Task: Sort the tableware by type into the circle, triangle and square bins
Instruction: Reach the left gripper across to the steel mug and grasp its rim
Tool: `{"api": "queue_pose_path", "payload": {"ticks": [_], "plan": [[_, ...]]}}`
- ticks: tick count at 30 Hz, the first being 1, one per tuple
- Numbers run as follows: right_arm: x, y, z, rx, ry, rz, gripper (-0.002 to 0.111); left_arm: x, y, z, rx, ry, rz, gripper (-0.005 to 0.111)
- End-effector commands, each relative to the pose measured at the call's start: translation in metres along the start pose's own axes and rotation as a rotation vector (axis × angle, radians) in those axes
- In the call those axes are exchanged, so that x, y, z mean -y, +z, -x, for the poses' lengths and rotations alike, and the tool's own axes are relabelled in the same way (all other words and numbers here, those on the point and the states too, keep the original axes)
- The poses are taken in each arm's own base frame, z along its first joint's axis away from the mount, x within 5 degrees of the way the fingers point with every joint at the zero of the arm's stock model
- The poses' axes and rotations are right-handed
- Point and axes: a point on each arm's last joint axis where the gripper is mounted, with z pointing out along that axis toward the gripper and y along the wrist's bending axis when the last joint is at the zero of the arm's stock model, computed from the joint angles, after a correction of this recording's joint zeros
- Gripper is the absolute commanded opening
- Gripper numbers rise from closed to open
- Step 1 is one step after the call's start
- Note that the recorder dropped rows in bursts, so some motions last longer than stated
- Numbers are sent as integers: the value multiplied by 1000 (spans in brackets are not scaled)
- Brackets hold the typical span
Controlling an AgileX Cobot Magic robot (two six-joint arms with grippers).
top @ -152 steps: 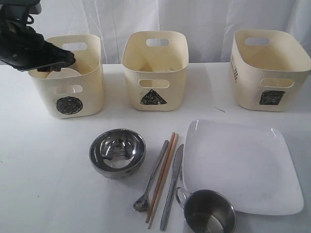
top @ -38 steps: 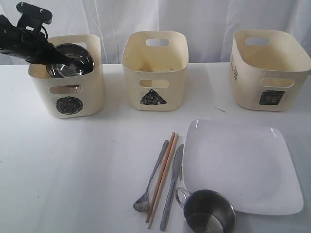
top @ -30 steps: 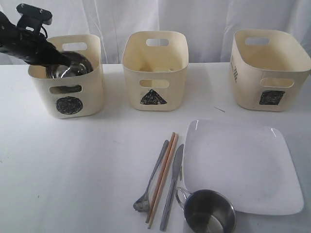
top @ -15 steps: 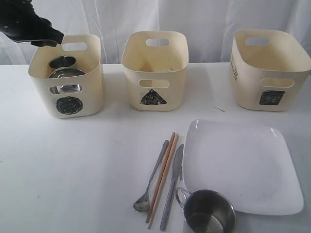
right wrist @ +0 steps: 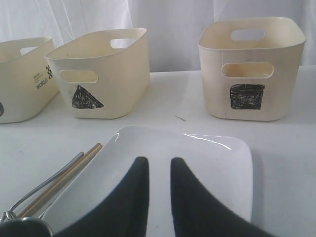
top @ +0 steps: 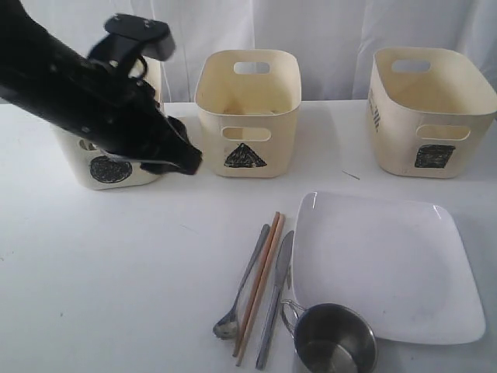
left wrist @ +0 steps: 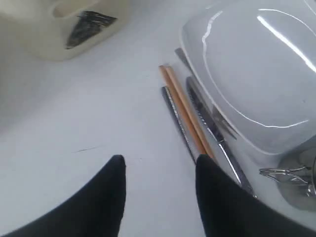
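My left gripper hangs open and empty in front of the circle bin, whose inside the arm hides. In the left wrist view the left gripper is above bare table, next to the wooden chopsticks, spoon and knife. These lie side by side left of the large white square plate. A steel mug stands at the plate's near corner. The triangle bin and square bin stand at the back. My right gripper points across the plate, jaws narrowly apart, holding nothing.
The left arm stretches across the circle bin and towards the triangle bin. A white curtain closes the back. Bare tabletop lies left of the cutlery.
The left gripper let the steel bowl go in the circle bin, lifted out, opened wider and swung forward and right, down in front of that bin. The right gripper has not moved.
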Motion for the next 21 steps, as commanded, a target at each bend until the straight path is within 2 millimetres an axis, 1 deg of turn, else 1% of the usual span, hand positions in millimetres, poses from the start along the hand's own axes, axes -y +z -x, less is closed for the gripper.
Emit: {"api": "queue_pose_path", "payload": {"ticks": [1, 3, 7, 11, 15, 17, 21], "plan": [[0, 0, -1, 4, -1, -3, 16, 26, 22, -2, 1, 34, -54, 58], [0, 0, -1, 4, -1, -3, 16, 36, 33, -4, -20, 43, -79, 61], [0, 0, -1, 4, -1, -3, 16, 49, 54, -12, -81, 96, -119, 61], [0, 0, -1, 4, -1, -3, 16, 63, 63, -10, -117, 145, -186, 61], [0, 0, -1, 4, -1, -3, 16, 76, 67, -1, -160, 215, -244, 61], [0, 0, -1, 4, -1, -3, 16, 82, 66, 4, -183, 258, -284, 61], [0, 0, -1, 4, -1, -3, 16, 97, 57, 13, -231, 324, -390, 61]]}}
